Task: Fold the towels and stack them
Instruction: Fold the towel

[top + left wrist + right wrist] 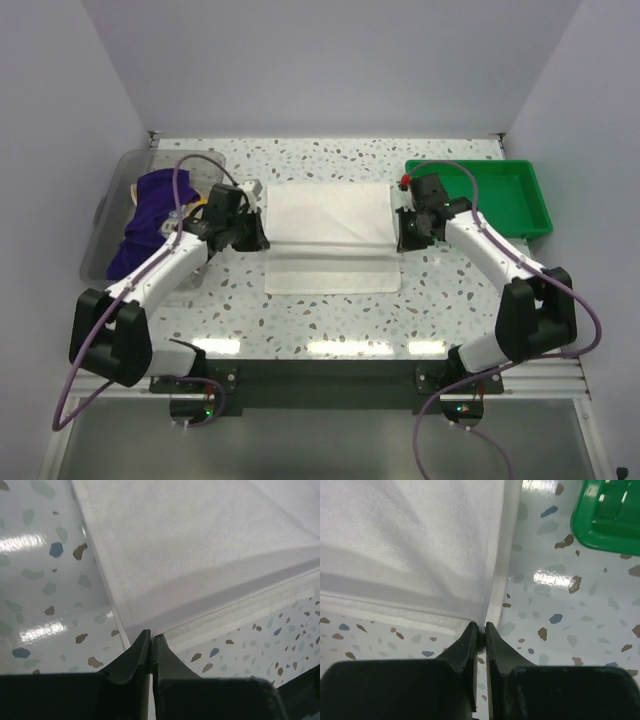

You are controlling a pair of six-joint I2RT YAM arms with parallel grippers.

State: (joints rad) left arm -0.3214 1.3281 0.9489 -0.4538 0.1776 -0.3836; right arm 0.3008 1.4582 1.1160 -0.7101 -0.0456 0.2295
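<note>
Because each corner is nipped between nearly closed jaws, you have the white towel (328, 215) strung between the left gripper (151, 636) and the right gripper (481, 626), one at either side of the cloth, which lies at the middle of the table (330, 325). Gripping both corners level pulls the raised layer taut and its edge straight, so it can be laid squarely over the flat part nearest the table's near edge. By my judgement you're mid-fold, with the crease not yet set. Match the two arms' pace or the hem will skew. The purple towel (150, 215) sits bunched in the clear bin (100, 225) at the table's left edge, and the green tray (490, 190) at the far right corner looks meant for the stack.
</note>
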